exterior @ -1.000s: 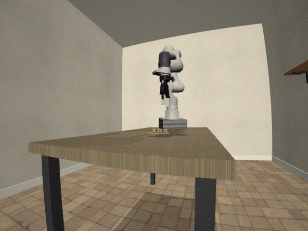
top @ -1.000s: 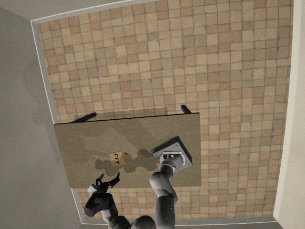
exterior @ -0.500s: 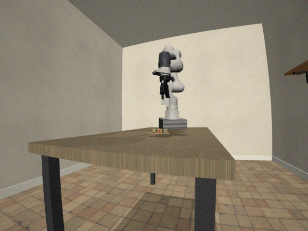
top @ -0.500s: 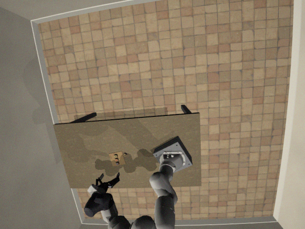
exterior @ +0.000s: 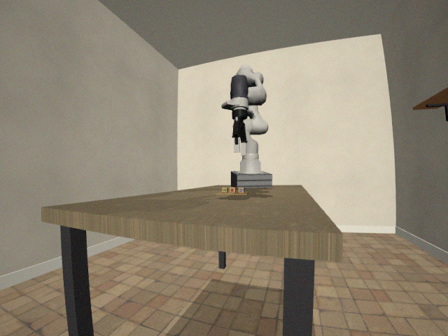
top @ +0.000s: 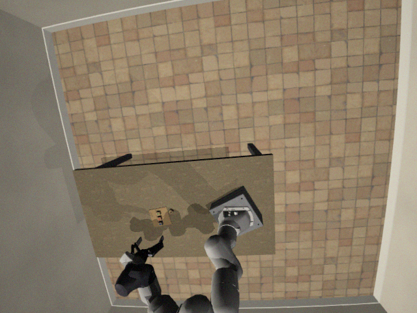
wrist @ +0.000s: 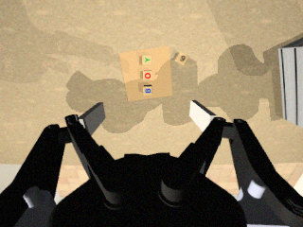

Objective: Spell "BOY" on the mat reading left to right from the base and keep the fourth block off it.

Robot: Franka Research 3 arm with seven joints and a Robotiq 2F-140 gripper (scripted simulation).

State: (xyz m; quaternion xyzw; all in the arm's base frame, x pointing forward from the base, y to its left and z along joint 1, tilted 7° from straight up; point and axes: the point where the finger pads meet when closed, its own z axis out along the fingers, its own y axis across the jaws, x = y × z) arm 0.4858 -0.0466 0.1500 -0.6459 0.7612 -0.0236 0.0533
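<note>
A tan mat (wrist: 146, 69) lies flat on the wooden table. Three blocks stand on it in a straight row: a green Y block (wrist: 147, 60), a red O block (wrist: 147, 75) and a blue B block (wrist: 147, 89). A fourth block (wrist: 181, 58) with a dark letter lies on the table just off the mat's edge. The mat shows in the top view (top: 159, 216) and the row of blocks in the exterior view (exterior: 232, 190). My gripper (wrist: 147, 109) (exterior: 237, 147) is open and empty, high above the table and apart from the mat.
The robot's base (top: 235, 210) stands on the table next to the mat. The table's edge (top: 188, 256) runs under the gripper. A shelf (exterior: 432, 101) sticks out of the wall at the far right.
</note>
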